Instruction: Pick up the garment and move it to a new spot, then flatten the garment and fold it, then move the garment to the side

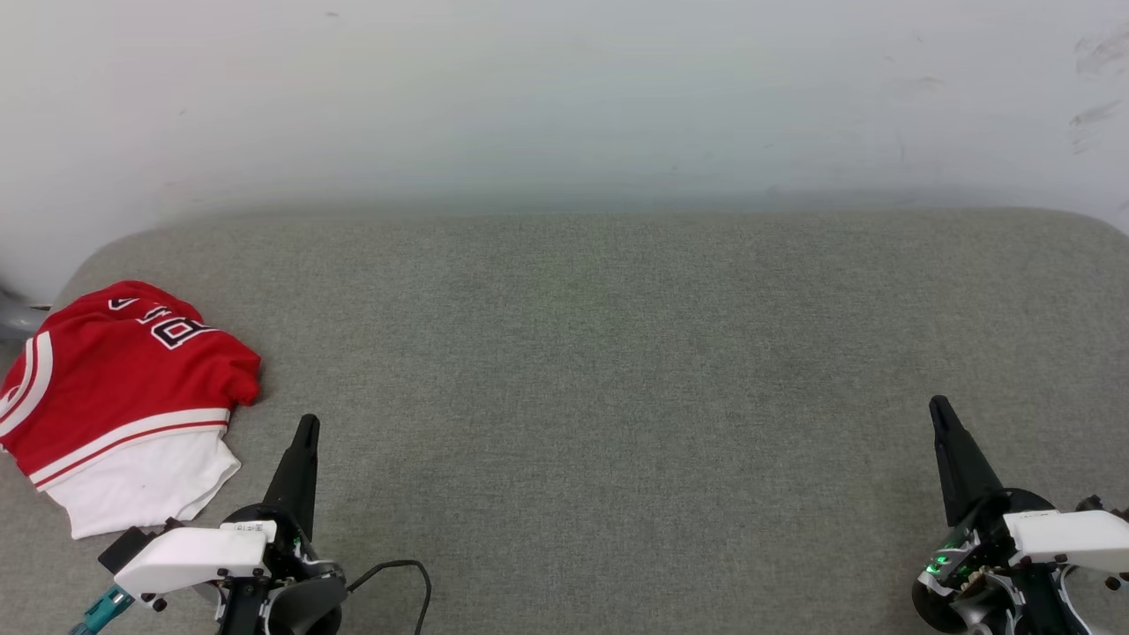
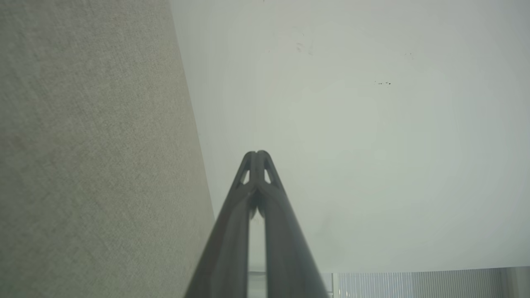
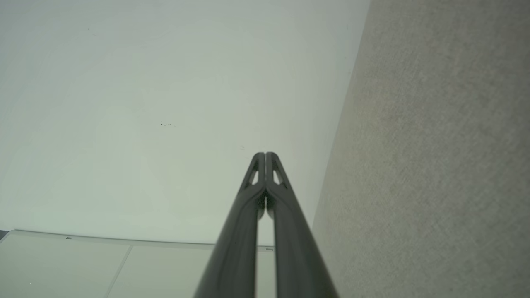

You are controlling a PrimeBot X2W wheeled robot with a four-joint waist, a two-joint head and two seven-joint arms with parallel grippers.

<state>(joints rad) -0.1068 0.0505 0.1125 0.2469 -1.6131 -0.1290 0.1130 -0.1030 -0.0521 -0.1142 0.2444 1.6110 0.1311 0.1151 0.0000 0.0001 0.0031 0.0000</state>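
Note:
The garment (image 1: 123, 388), a red jersey with white sleeve, striped trim and black lettering, lies folded in a compact bundle at the far left of the grey padded surface (image 1: 600, 379). My left gripper (image 1: 308, 423) stands shut just right of the garment's lower edge, apart from it, holding nothing. At the lower right, far from the garment, my right gripper (image 1: 938, 404) is shut and empty. In the left wrist view the left gripper (image 2: 257, 153) has its tips pressed together against the pale wall. The right wrist view shows the right gripper (image 3: 265, 154) closed the same way.
A pale wall (image 1: 564, 97) rises behind the padded surface, whose back corners are rounded. A black cable (image 1: 406, 569) loops by the left wrist. A grey object (image 1: 13, 319) pokes in at the left edge beside the garment.

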